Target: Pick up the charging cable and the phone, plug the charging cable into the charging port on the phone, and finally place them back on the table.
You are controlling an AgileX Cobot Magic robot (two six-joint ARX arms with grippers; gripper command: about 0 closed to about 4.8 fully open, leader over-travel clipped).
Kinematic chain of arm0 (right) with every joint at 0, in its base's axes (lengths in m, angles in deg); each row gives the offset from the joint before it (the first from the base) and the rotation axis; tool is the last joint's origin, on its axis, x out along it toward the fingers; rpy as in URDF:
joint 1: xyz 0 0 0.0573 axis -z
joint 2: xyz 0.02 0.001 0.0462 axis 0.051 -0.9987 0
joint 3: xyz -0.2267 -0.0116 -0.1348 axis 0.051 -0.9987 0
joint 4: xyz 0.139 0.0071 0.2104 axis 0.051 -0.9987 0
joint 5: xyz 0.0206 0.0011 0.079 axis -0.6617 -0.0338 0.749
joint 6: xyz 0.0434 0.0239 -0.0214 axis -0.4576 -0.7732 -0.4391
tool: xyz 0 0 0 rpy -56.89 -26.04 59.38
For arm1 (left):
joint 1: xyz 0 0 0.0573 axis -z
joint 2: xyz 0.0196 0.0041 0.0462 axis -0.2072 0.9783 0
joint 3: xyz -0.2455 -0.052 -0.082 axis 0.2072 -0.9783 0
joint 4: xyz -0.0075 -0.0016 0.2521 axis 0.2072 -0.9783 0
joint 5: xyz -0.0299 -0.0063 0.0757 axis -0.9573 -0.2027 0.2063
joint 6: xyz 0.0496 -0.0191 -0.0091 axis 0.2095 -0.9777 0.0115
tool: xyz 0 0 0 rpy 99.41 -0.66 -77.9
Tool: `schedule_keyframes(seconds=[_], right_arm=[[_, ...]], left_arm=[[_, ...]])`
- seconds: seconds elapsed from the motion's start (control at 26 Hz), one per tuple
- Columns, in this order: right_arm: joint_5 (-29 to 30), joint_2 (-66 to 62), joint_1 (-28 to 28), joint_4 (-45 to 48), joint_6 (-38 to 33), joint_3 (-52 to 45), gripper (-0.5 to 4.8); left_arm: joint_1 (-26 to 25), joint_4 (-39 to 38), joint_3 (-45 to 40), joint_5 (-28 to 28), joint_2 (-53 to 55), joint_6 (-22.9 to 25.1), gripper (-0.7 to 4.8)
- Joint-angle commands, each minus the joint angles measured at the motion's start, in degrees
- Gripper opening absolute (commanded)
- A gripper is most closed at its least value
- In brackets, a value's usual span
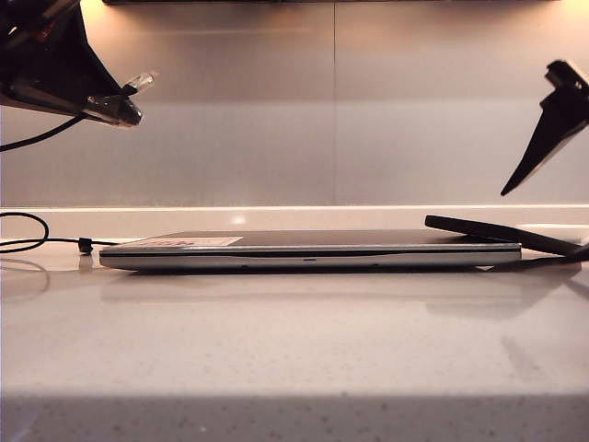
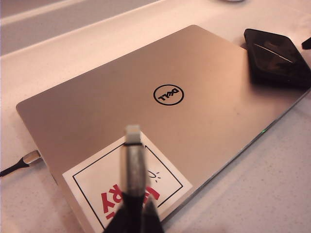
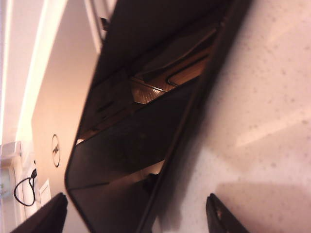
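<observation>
Left tool (image 2: 132, 216) clenched on the charging cable (image 2: 133, 160), held high at the left of the scene with the silvery plug tip poking out past the fingertips toward the laptop (image 2: 146, 97). Rest of the cord trailing down and looping over the desk (image 1: 294, 350) at far left. Thin, limp and light — only the short stiff stub by the plug steers it, so a grip close behind the tip suits best.

Right tool (image 3: 136, 213) released, jaws spread wide, at the right, astride the phone (image 3: 121, 160). Phone lying tilted — one end propped on the laptop's right end, the other sloping down to the desk. Rigid, smooth, glassy and likely slippery; probably safest pinched across the two long edges, leaving the short end with the charging port free. Port itself too small to make out.

Raised end over the laptop lid gives room under it for a finger. Plenty of bare desk near the camera; wall close behind the laptop.
</observation>
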Motion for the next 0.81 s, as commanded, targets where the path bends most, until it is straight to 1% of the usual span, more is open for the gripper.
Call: schedule_keyframes(seconds=[0.04,0.19,0.5,0.54,0.65,0.81], right_arm=[[0.5,-2.6,0.7,4.0,-1.4,0.3,3.87],[1.4,-5.4,1.7,7.1,-4.0,0.3,3.87],[3.3,-10.8,2.2,12.2,-6.0,0.3,3.85],[4.2,-12.1,2.2,13.6,-7.0,0.3,3.72],[4.3,-14.0,2.2,15.5,-7.0,0.3,3.64],[4.3,-14.8,2.2,15.8,-6.9,0.4,3.64]], left_arm=[[0.1,0.7,0.1,-0.1,0.0,-0.2,-0.06],[0.1,0.8,0.1,-0.1,0.0,-0.2,-0.06],[0.1,2.3,0.1,-0.1,0.0,-0.2,-0.06],[0.1,2.9,0.1,-0.1,0.0,-0.2,-0.06],[0.1,3.1,0.1,-0.1,0.0,-0.2,-0.06],[0.1,3.1,0.1,-0.1,0.0,-0.2,-0.06]])
